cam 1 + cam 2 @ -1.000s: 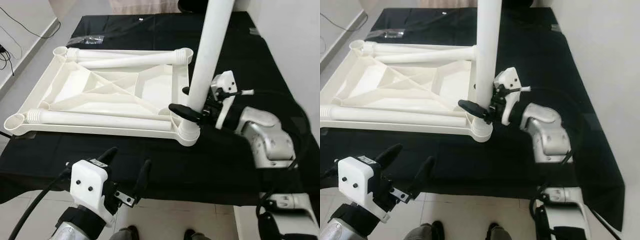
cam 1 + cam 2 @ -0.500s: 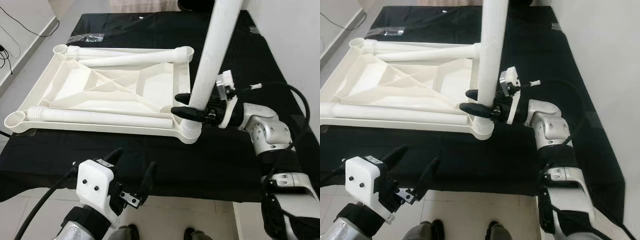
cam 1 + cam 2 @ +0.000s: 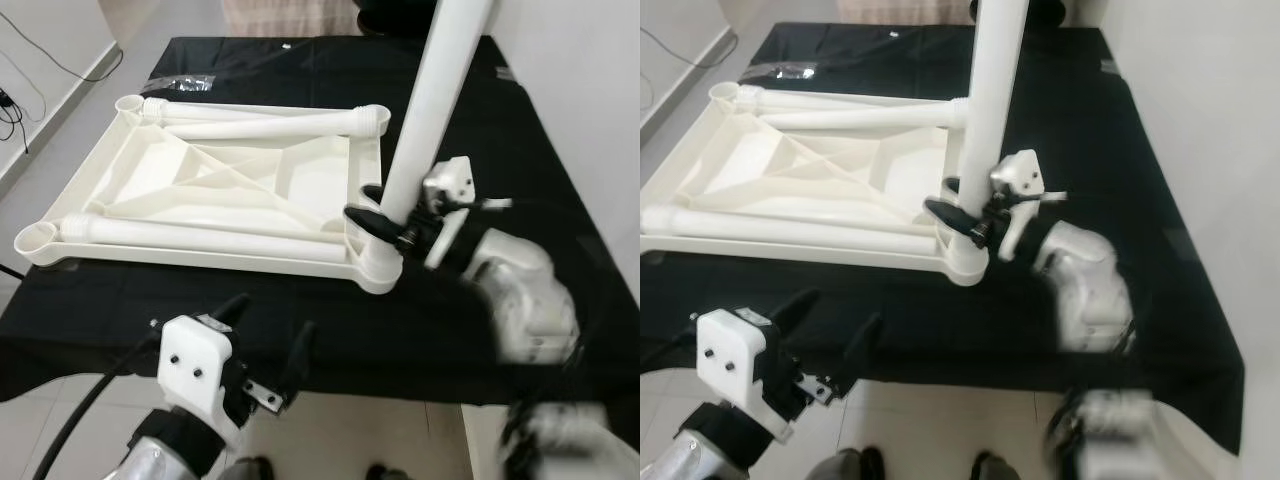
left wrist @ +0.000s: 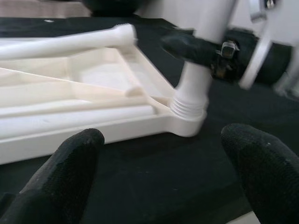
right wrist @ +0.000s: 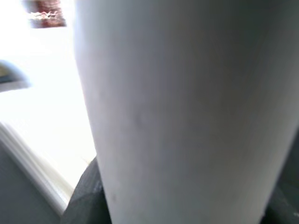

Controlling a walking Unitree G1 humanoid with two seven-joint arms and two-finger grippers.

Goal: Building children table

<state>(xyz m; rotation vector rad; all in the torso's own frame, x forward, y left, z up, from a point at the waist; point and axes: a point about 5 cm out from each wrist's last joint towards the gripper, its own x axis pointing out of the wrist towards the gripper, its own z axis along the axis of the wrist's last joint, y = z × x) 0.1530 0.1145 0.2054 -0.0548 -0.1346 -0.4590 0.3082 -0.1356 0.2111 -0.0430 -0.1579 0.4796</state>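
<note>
An upturned white plastic children's tabletop (image 3: 220,190) lies on a surface covered in black cloth (image 3: 470,120), its ribbed underside facing up, nearer the surface's left edge than its right. One white table leg (image 3: 432,95) stands upright in the socket at the tabletop's near right corner (image 3: 378,262), leaning slightly. The right gripper (image 3: 385,212) has its black fingers (image 3: 368,222) closed around the lower part of that leg, just above the ribbed collar; its arm is blurred. Three more legs lie flat on the tabletop: one along its near edge (image 3: 200,238), two along its far edge (image 3: 270,122). The left gripper (image 3: 270,345) hovers off the surface's near edge, holding nothing, its two fingers (image 4: 70,177) spread wide apart and pointing toward the socketed corner. A clear plastic bag (image 3: 180,84) lies near the surface's far left corner.
</note>
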